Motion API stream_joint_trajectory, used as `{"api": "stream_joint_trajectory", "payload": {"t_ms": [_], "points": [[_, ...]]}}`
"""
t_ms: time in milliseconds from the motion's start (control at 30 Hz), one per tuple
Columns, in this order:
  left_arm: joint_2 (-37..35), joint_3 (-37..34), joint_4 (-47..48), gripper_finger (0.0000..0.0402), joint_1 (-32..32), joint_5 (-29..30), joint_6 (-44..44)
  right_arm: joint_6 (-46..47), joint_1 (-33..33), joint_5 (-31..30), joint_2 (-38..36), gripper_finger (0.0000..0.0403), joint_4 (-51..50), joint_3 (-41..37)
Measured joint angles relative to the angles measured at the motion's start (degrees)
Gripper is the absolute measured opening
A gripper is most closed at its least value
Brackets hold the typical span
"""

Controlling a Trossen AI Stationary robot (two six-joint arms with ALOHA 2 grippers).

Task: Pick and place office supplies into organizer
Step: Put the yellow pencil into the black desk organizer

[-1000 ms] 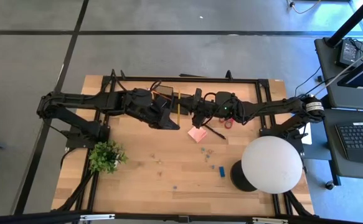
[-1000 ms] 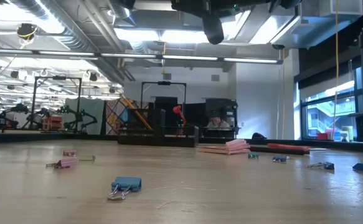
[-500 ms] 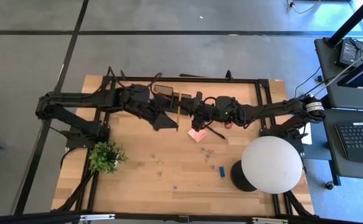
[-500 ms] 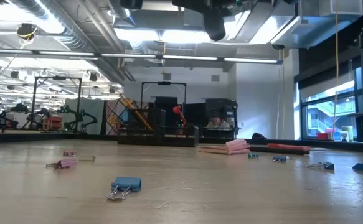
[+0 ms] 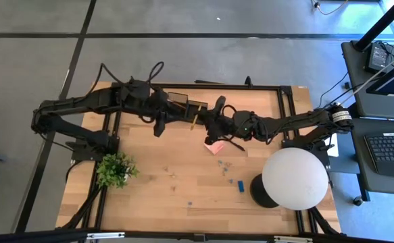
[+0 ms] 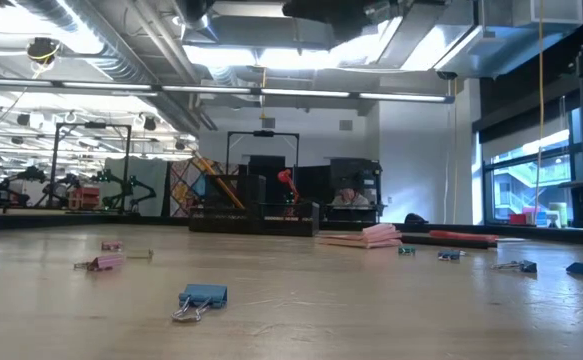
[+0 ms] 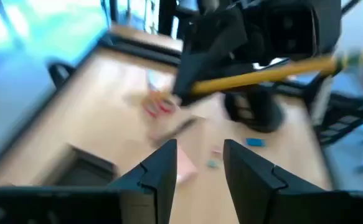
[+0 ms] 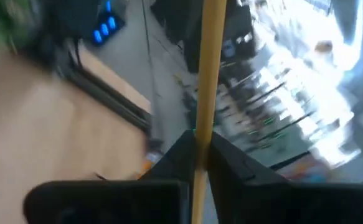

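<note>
A: What sits furthest left on the surface [image 5: 142, 196]?
B: A green plant [image 5: 115, 169] near the left edge. Above it, the left arm reaches in from the left, and its gripper [image 7: 197, 163] hangs over the back part of the surface, just left of the organizer [image 5: 181, 102].

A: Are its fingers [image 7: 160, 168] holding something?
B: No. In the left wrist view they stand apart with nothing gripped between them.

A: And the organizer itself?
B: Black, at the back edge near the middle, between the 2 arms.

A: Where is the pencil [image 5: 194, 119]?
B: Over the right part of the organizer, gripped by the right gripper [image 5: 210, 121]. In the right wrist view its 2 fingers [image 8: 223, 158] are clenched on the orange-brown shaft, which runs up past them.

A: What lies further right?
B: The pink pad [image 5: 214, 146] is on the wood just in front of the right gripper, with a black pen [image 5: 234, 144] beside it. Small clips [image 5: 224, 164] are scattered nearer the front, then a blue block [image 5: 240, 184]. The white lamp [image 5: 294, 177] stands at the right front corner.

A: Anything in the low view?
B: A blue clip [image 6: 201, 298] lies nearest the camera, and a pink clip [image 6: 103, 262] further left.
</note>
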State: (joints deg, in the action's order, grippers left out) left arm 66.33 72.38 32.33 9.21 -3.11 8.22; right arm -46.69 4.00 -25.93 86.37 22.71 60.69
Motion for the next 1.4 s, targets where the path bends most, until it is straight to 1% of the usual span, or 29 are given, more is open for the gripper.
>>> {"api": "stream_joint_trajectory", "payload": {"t_ms": [100,200,267,333,533,667,767,1033,1233,1400], "points": [[0.03,0.00,-0.66,0.0126,-0.02,2.04,-8.22,13.95,-0.80,2.69,0.00,0.0032,-0.14,0.00],[0.17,0.00,-1.69,0.0125,-0.04,2.72,-12.24,25.86,-2.60,7.44,0.00,0.0032,-1.15,0.00],[0.55,0.00,-2.11,0.0126,-0.04,4.19,-12.50,31.59,-3.87,11.03,0.19,0.0032,-1.39,0.00],[1.17,0.00,-2.77,0.0127,-0.04,5.18,-12.90,34.07,-4.72,12.34,0.61,0.0032,-1.42,0.00],[3.78,0.00,-9.29,0.0142,-0.71,4.96,-15.02,36.02,-5.90,12.61,2.97,0.0033,-2.07,0.00],[4.06,0.00,-8.56,0.0152,-0.94,4.45,-15.89,35.98,-5.90,12.58,4.03,0.0033,-2.66,-0.02],[4.01,-0.02,-8.21,0.0155,-0.92,3.55,-13.96,36.94,-6.09,12.63,4.15,0.0033,-3.94,-0.02],[3.89,-0.02,-9.52,0.0151,-0.92,3.58,-13.23,37.50,-6.16,12.61,4.15,0.0033,-4.88,-0.02],[3.89,-0.02,-14.40,0.0148,-0.92,3.56,-10.91,37.32,-6.16,12.61,4.15,0.0033,-4.93,-0.02],[3.89,-0.02,-13.30,0.0148,-0.92,3.56,-10.57,37.21,-6.16,12.61,4.15,0.0033,-4.93,-0.02]]}}
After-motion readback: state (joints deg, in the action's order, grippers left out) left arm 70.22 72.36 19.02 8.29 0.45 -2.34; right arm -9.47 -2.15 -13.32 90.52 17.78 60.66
